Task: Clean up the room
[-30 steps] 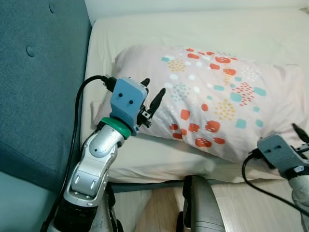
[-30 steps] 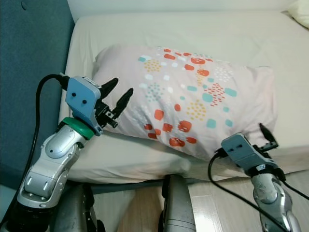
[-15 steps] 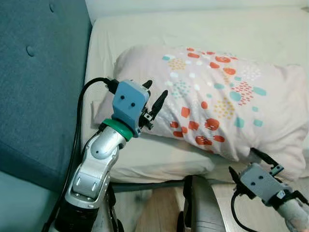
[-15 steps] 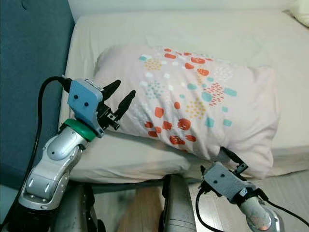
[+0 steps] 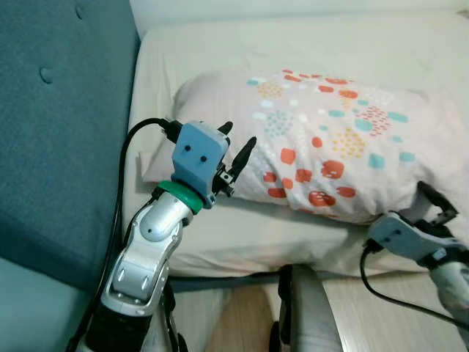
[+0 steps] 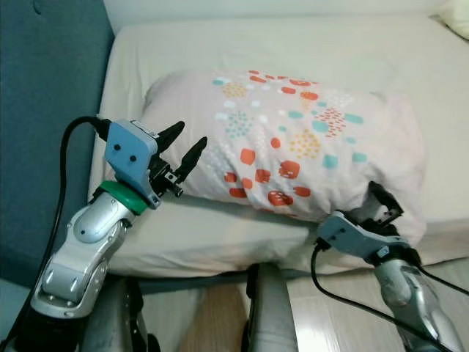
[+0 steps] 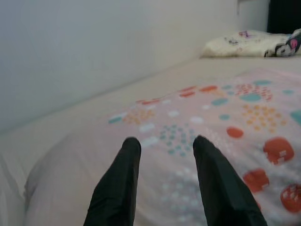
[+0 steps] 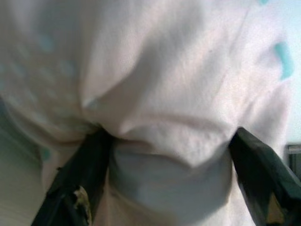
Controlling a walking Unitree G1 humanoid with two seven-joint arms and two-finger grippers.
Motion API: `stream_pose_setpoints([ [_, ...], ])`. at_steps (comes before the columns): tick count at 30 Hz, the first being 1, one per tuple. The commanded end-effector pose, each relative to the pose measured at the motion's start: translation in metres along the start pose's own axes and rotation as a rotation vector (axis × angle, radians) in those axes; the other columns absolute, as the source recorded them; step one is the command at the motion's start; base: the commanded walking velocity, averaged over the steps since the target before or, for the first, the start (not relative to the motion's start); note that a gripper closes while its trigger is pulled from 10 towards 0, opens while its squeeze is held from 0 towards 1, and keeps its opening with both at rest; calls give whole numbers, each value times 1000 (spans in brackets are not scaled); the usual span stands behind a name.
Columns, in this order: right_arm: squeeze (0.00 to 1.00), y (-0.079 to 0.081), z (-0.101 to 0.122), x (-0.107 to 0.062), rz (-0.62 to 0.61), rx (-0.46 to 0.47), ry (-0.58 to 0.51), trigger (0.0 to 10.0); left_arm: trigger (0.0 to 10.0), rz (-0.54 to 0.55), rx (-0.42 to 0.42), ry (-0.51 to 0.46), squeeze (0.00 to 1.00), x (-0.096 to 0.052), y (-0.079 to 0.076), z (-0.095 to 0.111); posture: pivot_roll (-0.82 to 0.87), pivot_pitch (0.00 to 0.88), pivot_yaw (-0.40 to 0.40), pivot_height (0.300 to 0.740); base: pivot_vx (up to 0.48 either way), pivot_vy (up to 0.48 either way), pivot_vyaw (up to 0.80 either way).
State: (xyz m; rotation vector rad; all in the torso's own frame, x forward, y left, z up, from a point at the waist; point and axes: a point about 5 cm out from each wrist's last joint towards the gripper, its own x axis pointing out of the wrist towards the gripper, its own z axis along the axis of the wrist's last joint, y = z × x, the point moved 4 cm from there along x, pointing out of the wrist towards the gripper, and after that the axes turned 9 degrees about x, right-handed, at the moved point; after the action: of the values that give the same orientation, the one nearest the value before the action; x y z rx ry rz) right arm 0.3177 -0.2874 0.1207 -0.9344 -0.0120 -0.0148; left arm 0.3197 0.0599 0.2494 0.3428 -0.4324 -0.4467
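Here, the left gripper (image 5: 236, 149) hovered with fingers spread beside the pillow's (image 5: 330, 139) left end. The pillow lay on the bed (image 5: 220, 59). At its near right corner, the right gripper (image 6: 381, 202) straddled fabric, unclosed. Tidying looked barely begun.

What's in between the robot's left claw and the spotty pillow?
Nothing. In the left wrist view the open left gripper hangs just above the pillow, with only air between. The eye views show the same small gap.

Left claw (image 5: 236, 158) raised, fingers spread; right claw (image 6: 382, 203) low, fingers spread.
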Motion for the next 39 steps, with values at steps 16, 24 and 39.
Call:
stream_pose_setpoints([
  [16,0,35,-26,30,105,300,215,0,10000,39,17,10,0,0,6,-2,44,159,59,551,0,0,0],
  [24,0,41,-4,41,168,660,149,0,10000,43,17,11,0,0,5,-3,44,156,51,551,0,0,0],
  [39,0,36,116,59,479,1383,-266,0,10000,134,55,-68,0,10,26,20,50,143,39,551,0,0,0],
])
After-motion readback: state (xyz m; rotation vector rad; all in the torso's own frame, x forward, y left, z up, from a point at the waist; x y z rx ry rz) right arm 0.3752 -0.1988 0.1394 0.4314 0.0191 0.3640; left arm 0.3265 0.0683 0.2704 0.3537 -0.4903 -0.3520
